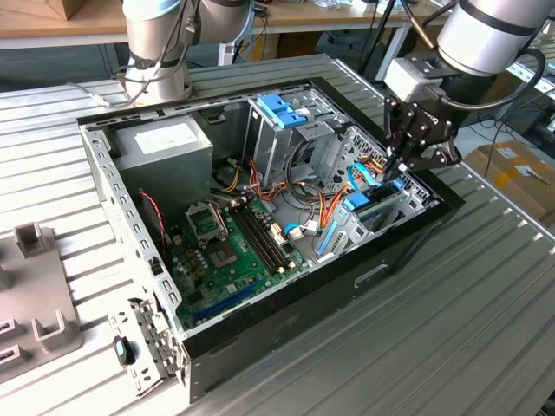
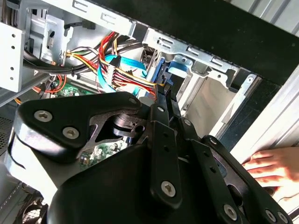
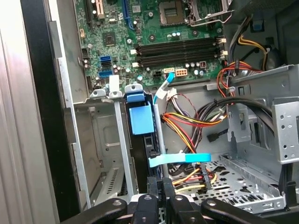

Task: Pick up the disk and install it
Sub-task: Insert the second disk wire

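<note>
In the exterior view, the open computer case (image 1: 260, 217) is lying on the ribbed table (image 1: 451, 329). Toward that view's right, the disk (image 1: 375, 206) is standing on edge in the case's bay, and the tool (image 1: 401, 169) is reaching down onto its top edge, fingers pressed nearly together around it.

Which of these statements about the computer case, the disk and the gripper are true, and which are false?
1. The gripper is over the drive bay at the case's end on the exterior view's right. True.
2. The disk lies flat on the motherboard. False: it stands on edge in the bay, in its blue carrier.
3. The case is open. True.
4. The power supply sits beside the gripper. False: it is at the opposite end.
5. A person's hand rests outside the case. True.
</note>
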Motion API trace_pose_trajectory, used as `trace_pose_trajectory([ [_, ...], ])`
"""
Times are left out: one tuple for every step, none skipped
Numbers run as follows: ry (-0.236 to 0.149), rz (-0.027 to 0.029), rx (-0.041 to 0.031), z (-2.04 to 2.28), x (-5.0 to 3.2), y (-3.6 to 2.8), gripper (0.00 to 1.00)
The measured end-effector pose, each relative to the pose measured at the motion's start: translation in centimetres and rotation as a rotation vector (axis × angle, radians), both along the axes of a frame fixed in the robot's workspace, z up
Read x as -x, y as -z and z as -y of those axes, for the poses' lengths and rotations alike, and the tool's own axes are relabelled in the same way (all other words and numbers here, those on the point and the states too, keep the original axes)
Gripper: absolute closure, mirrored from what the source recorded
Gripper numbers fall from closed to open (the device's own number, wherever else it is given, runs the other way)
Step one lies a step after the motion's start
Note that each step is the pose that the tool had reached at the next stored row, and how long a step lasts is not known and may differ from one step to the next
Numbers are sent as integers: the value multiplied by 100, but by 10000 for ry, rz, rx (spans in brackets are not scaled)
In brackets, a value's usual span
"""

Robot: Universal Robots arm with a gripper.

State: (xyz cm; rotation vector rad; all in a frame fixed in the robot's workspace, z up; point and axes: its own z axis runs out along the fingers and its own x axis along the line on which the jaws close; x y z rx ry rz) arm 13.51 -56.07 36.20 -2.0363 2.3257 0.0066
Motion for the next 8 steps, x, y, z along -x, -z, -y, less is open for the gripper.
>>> trace_pose_trajectory([
  [-67,0,2,0,4,3,84],
  [-110,0,5,0,4,3,84],
  [-124,0,5,0,4,3,84],
  [-125,0,4,0,4,4,84],
  [-204,0,3,0,4,6,84],
  [-308,0,4,0,5,7,84],
  [-426,0,3,0,5,9,84],
  [-820,0,2,-3,4,20,84],
])
